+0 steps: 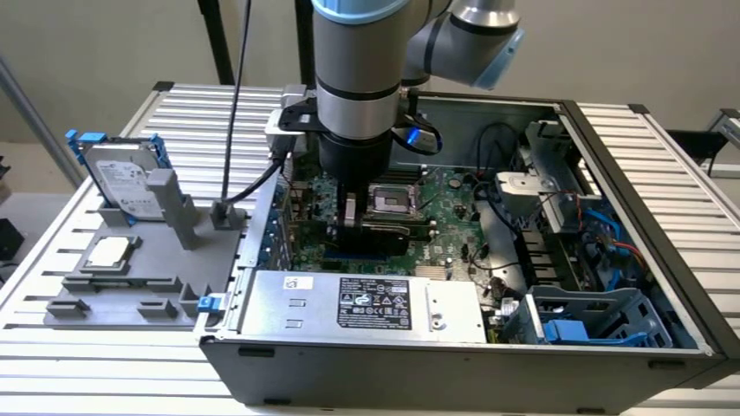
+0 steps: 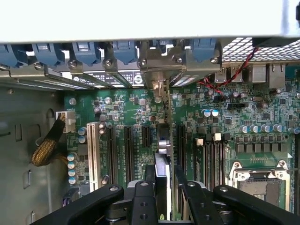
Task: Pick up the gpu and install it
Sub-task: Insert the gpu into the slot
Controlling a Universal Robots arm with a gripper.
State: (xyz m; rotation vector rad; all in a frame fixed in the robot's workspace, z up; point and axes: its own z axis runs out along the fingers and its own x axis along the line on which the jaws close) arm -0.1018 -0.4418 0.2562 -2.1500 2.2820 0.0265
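Computer case [image 1: 647,260], a grey metal tower lying on its side with the panel off, sat open on the slatted white table [image 1: 659,147]. Inside it lay the green motherboard [image 1: 445,195] with its square silver processor socket [image 1: 393,201], a grey power supply box with a black label [image 1: 364,303] along the near wall, an empty blue-grey drive cage [image 1: 590,316] at the exterior view's right, and loose black and blue cables [image 1: 578,217] beside it.

The grey robot arm [image 1: 359,78] reached straight down into the case. Its black tool [image 1: 367,227] was clenched on the gpu [image 2: 164,187], a thin flat card held on edge; in the wrist view the two black fingers [image 2: 143,201] pressed either face of the card. The card stood upright over the long black expansion slots [image 2: 127,152], its silver end bracket [image 2: 159,70] up against the row of rear slot covers with blue clips [image 2: 84,49].

Outside the case, at the exterior view's left, a grey parts tray [image 1: 127,277] held a silver hard drive with blue rails [image 1: 121,178] propped upright and a small square silver chip [image 1: 110,251] lying flat.
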